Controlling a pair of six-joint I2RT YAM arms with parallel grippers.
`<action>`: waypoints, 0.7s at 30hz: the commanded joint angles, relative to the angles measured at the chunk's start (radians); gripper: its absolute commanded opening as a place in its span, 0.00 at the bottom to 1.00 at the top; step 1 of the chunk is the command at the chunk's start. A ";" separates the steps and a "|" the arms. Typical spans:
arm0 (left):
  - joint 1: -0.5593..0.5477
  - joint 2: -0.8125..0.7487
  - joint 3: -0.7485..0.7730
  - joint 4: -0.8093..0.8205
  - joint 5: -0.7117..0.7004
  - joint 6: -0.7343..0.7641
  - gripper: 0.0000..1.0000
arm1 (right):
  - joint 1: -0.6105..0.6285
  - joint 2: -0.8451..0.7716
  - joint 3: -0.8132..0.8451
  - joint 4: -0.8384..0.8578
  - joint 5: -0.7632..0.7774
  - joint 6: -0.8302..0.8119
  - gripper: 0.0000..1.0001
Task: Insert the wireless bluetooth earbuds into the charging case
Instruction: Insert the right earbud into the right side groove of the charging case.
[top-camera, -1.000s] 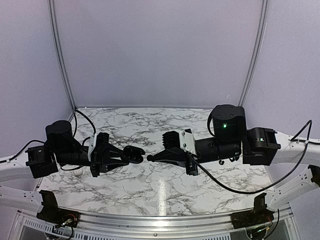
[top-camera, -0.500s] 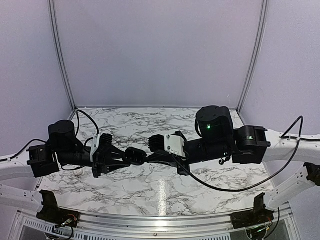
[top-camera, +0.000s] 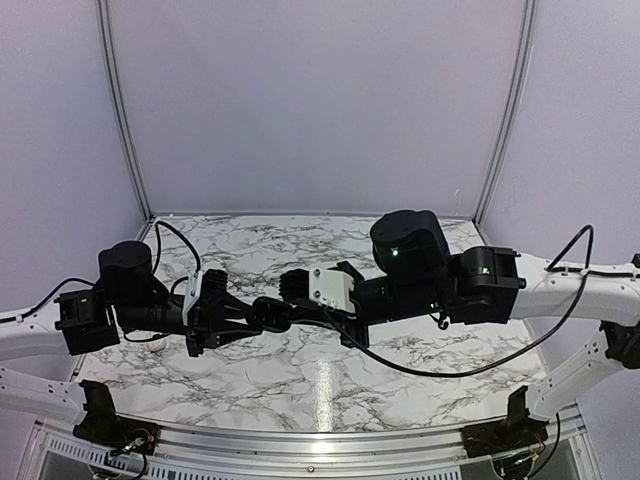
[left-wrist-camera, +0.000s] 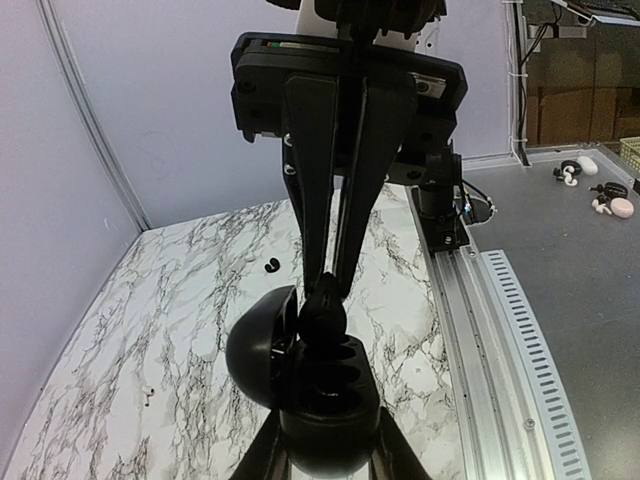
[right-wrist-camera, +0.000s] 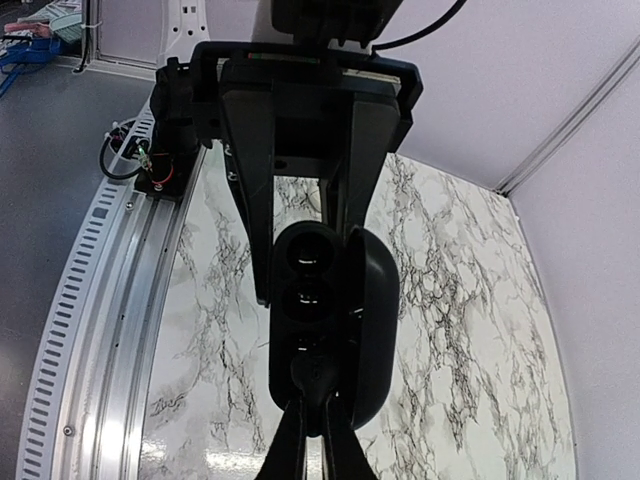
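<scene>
Left wrist view: left claw (left-wrist-camera: 328, 445) clamps the open black charging case (left-wrist-camera: 320, 400), lower centre; right claw (left-wrist-camera: 328, 285) pinches an earbud (left-wrist-camera: 325, 312) at its wells.

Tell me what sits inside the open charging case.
The black charging case shows two dark round wells that look unfilled. The right hand holds an earbud at the case's opening; the hand covers whether the bud is seated.
</scene>
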 joint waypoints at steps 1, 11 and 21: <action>-0.008 0.002 0.030 -0.008 -0.012 0.014 0.00 | 0.012 0.020 0.063 -0.035 0.023 0.016 0.00; -0.011 -0.010 0.028 -0.013 -0.028 0.017 0.00 | 0.014 0.057 0.085 -0.060 0.013 0.031 0.00; -0.010 -0.025 0.021 0.022 -0.047 -0.012 0.00 | 0.018 0.068 0.082 -0.062 0.002 0.040 0.00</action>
